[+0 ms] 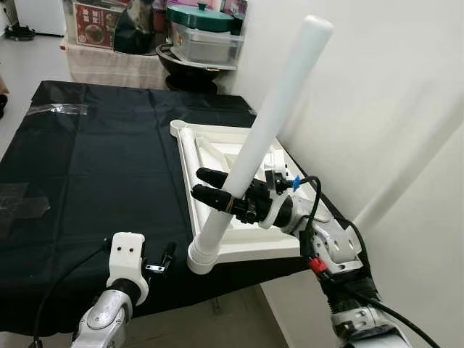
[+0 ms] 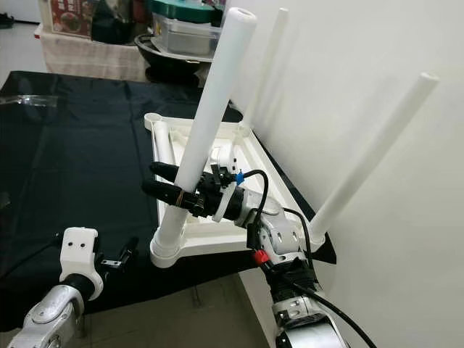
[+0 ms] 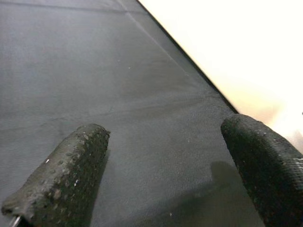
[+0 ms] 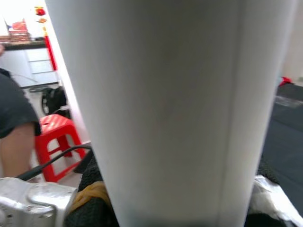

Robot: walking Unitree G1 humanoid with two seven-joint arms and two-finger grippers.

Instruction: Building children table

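A white children's table top (image 1: 250, 248) lies upside down on the black-covered table (image 1: 94, 167), by the wall. My right gripper (image 1: 204, 184) is shut on a white tube leg (image 1: 270, 119), which leans with its lower end at the near-left corner socket (image 1: 202, 259). That leg (image 4: 165, 109) is close up in the right wrist view. Two other legs (image 2: 264, 65) (image 2: 370, 156) stand along the wall side. One more white tube (image 1: 191, 151) lies inside the top. My left gripper (image 3: 163, 161) hangs open, low over the black cloth at the near edge (image 1: 165, 259).
A white wall (image 1: 377, 87) runs close along the right. Boxes and a lidded container (image 1: 204, 36) stand on a low shelf behind the table. Clear tape (image 1: 58, 109) sticks to the cloth. A red stool (image 4: 54, 137) and a person's leg (image 4: 14, 142) are beyond.
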